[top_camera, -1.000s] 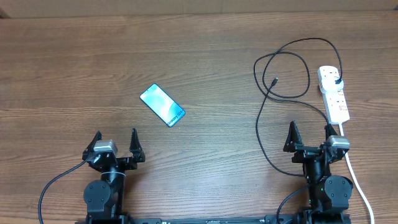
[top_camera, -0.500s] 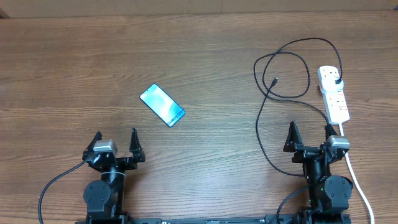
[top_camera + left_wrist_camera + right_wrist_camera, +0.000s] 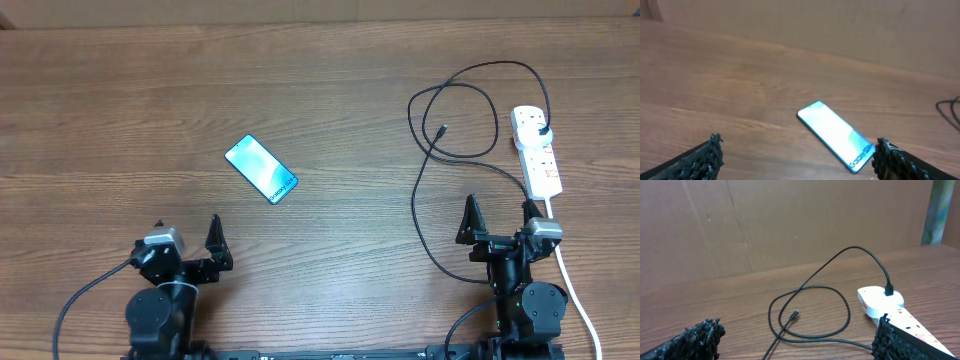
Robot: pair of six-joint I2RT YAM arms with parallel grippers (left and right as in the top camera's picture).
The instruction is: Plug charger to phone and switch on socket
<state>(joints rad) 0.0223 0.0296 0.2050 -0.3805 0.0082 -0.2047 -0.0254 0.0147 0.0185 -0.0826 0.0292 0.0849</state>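
Note:
The phone (image 3: 261, 168) lies flat on the wood table, screen lit blue-teal, ahead and right of my left gripper (image 3: 185, 237); it also shows in the left wrist view (image 3: 836, 134), near the right finger. My left gripper (image 3: 795, 159) is open and empty. The black charger cable (image 3: 452, 105) loops at the right, its connector tip (image 3: 442, 129) free on the table and its plug (image 3: 541, 124) in the white socket strip (image 3: 537, 150). My right gripper (image 3: 497, 213) is open and empty, just short of the loop (image 3: 810, 310) and the strip (image 3: 890, 305).
The strip's thick white cord (image 3: 575, 290) runs down past the right arm's base to the table's front edge. A brown cardboard wall (image 3: 790, 220) stands behind the table.
My left gripper has drawn back a little toward the front edge and turned slightly. The right arm, phone and cable have not moved.

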